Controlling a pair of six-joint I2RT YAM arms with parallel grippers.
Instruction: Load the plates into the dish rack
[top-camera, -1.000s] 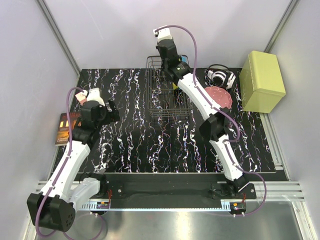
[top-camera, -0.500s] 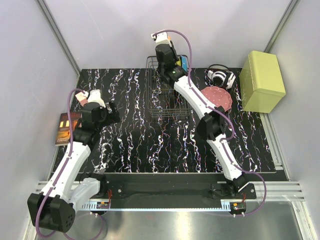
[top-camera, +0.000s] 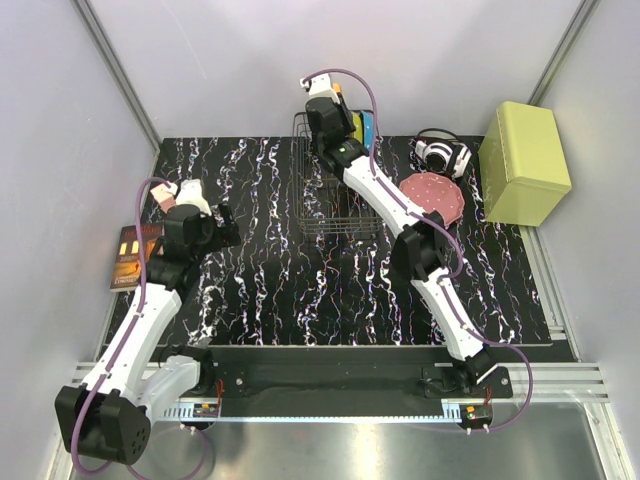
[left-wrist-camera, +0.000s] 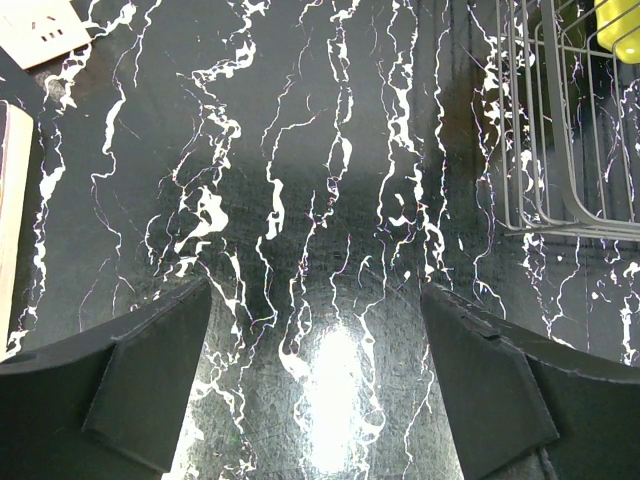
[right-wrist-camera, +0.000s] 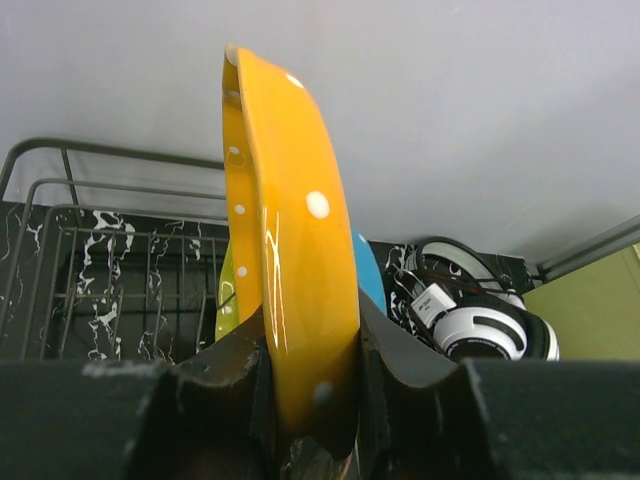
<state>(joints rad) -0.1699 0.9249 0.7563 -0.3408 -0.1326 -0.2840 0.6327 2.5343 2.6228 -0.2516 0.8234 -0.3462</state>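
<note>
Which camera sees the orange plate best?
The right wrist view: the orange plate fills it, edge-on, pinched in the right gripper. The top view shows only a tiny orange sliver at the far end of the dish rack. The left wrist view misses it.

No legible text, brand or number in any view; dark flat item (top-camera: 130, 258) at table's left edge bears orange marks (too small to read).

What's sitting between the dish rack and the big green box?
The pink plate lies flat on the table there, with black-and-white headphones just beyond it. The top view shows this.
</note>
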